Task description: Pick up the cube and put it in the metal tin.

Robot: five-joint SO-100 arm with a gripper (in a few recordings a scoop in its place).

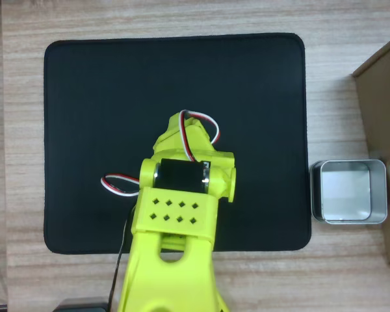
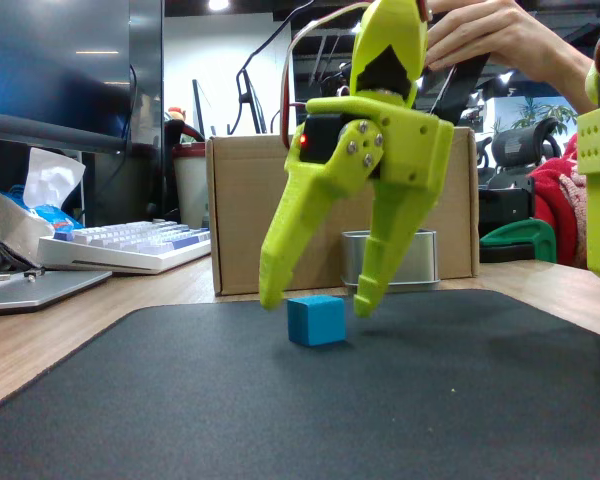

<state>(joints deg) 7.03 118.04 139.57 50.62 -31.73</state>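
A: Gripper state?
B: In the fixed view the yellow gripper (image 2: 315, 298) is spread wide, tips just above the black mat (image 2: 400, 400), one either side of the cube (image 2: 316, 320), not touching it.

A: Cube location?
B: On the mat, well in from its edges, bare mat all round.

A: Tin?
B: The metal tin (image 1: 348, 192) sits off the mat's right edge on the wooden table (image 1: 182, 19), by the cardboard box (image 1: 383, 91)

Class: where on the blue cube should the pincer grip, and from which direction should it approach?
Grip the cube across two opposite upright faces, coming straight down from above. It sits flat on the black mat, and the open pincer already straddles it.
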